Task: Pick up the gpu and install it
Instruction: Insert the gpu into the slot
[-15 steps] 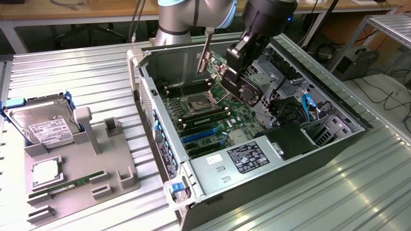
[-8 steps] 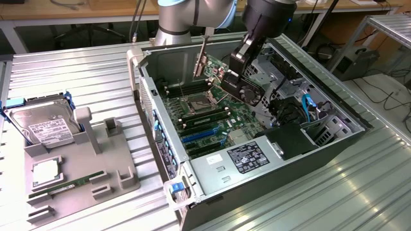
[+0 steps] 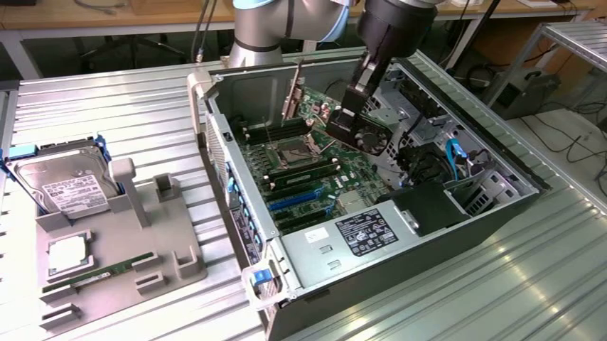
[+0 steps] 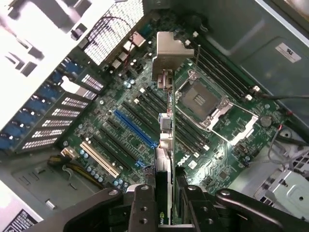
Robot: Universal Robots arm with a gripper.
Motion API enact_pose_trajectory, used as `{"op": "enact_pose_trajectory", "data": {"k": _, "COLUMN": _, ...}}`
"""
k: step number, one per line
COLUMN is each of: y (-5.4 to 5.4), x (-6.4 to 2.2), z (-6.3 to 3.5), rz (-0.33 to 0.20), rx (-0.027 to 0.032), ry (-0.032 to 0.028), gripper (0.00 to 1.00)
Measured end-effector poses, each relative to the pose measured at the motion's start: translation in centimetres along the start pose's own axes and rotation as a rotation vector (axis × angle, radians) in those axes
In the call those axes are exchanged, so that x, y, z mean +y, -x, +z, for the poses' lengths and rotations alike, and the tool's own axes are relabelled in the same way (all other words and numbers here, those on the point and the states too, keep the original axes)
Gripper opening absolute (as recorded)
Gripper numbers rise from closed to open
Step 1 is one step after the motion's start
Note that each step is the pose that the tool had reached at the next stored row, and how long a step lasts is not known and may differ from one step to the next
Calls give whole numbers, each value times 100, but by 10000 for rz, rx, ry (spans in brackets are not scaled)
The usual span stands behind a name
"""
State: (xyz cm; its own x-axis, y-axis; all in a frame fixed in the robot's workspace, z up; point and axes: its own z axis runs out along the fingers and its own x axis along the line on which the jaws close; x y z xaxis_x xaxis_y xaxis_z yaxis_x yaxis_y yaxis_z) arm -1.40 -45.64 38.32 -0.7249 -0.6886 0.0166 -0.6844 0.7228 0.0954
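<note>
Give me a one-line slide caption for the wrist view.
The tool holds the gpu edge-on above the motherboard in the open computer case.

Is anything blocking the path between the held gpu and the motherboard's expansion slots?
Nothing visible does: the gpu hangs in the jaws above the open case, and the blue slot below lies bare.

Ribbed metal surface, glare lower right. Wood-topped surface along top edge. Metal rack upper right; cables on floor, right.
</note>
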Motion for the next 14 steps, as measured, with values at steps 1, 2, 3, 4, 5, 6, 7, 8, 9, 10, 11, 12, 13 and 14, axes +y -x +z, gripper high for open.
{"op": "enact_pose_trajectory", "data": {"k": 1, "y": 0, "x": 0, "z": 5, "rz": -272, "rx": 20, "ry": -10, "gripper": 26}}
{"op": "enact_pose_trajectory", "data": {"k": 2, "y": 0, "x": -1, "z": 8, "rz": -437, "rx": 32, "ry": -17, "gripper": 26}}
{"op": "enact_pose_trajectory", "data": {"k": 3, "y": 0, "x": -1, "z": 11, "rz": -631, "rx": 47, "ry": -23, "gripper": 26}}
{"op": "enact_pose_trajectory", "data": {"k": 4, "y": 0, "x": -2, "z": 15, "rz": -874, "rx": 65, "ry": -33, "gripper": 26}}
{"op": "enact_pose_trajectory", "data": {"k": 5, "y": 1, "x": -2, "z": 19, "rz": -1067, "rx": 79, "ry": -40, "gripper": 26}}
{"op": "enact_pose_trajectory", "data": {"k": 6, "y": 0, "x": -2, "z": 23, "rz": -1263, "rx": 94, "ry": -47, "gripper": 26}}
{"op": "enact_pose_trajectory", "data": {"k": 7, "y": 0, "x": -3, "z": 26, "rz": -1447, "rx": 108, "ry": -54, "gripper": 26}}
{"op": "enact_pose_trajectory", "data": {"k": 8, "y": 1, "x": -3, "z": 30, "rz": -1657, "rx": 125, "ry": -60, "gripper": 26}}
{"op": "enact_pose_trajectory", "data": {"k": 9, "y": 1, "x": -4, "z": 35, "rz": -1868, "rx": 141, "ry": -67, "gripper": 26}}
{"op": "enact_pose_trajectory", "data": {"k": 10, "y": 1, "x": -4, "z": 40, "rz": -2066, "rx": 157, "ry": -73, "gripper": 26}}
{"op": "enact_pose_trajectory", "data": {"k": 11, "y": 1, "x": -4, "z": 43, "rz": -2231, "rx": 171, "ry": -77, "gripper": 26}}
{"op": "enact_pose_trajectory", "data": {"k": 12, "y": 1, "x": -5, "z": 47, "rz": -2425, "rx": 187, "ry": -83, "gripper": 26}}
{"op": "enact_pose_trajectory", "data": {"k": 13, "y": 1, "x": -5, "z": 51, "rz": -2592, "rx": 201, "ry": -88, "gripper": 26}}
{"op": "enact_pose_trajectory", "data": {"k": 14, "y": 1, "x": -6, "z": 59, "rz": -2989, "rx": 233, "ry": -99, "gripper": 26}}
